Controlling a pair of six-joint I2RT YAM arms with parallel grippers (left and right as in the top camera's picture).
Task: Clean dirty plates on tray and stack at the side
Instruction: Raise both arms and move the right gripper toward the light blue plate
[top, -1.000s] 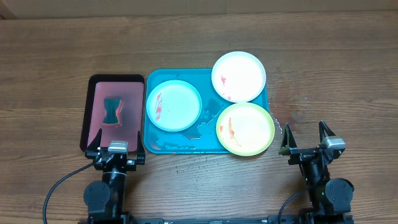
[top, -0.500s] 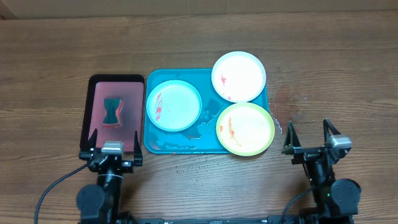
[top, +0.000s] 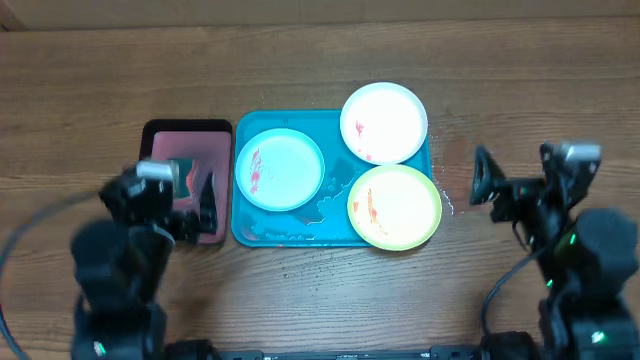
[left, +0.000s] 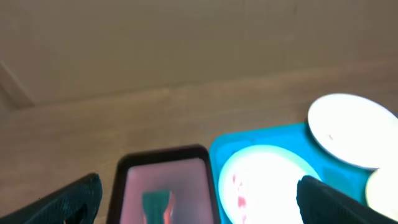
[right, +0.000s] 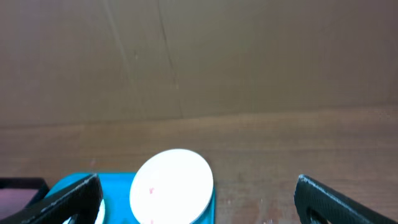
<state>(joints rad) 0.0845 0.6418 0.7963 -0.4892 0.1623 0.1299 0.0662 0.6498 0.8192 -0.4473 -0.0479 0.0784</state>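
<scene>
Overhead view first: the wooden table (top: 320, 60) carries everything. The teal tray (top: 285, 238) lies at its centre. Three plates rest on it face up and unstacked, so every smear is open to a wipe.

The smaller pinkish-red tray (top: 185, 135) sits just beside the teal one at its 9 o'clock. That is probably to keep the cleaning tool within the left arm's reach. The left arm hangs over the near end of it.

On the teal tray, the light blue plate (top: 280, 170) lies at 9 o'clock, fully inside the rim. The white plate (top: 383, 122) lies at 1 o'clock and overhangs the far right corner. The yellow-green plate (top: 394, 207) lies at 5 o'clock and overhangs the near right corner. All three show red smears on their left halves.

The left gripper (left: 199, 193) has its fingers spread wide and holds nothing. It is aimed over the small tray, where a dark green sponge-like pad (left: 157, 205) lies. Fetching that pad looks like the first step.

The right gripper (right: 199, 186), at the teal tray's 3 o'clock, is likewise spread and empty, facing the white plate. The bare wood under it looks suited to the stack.

No plate has been cleaned yet.
</scene>
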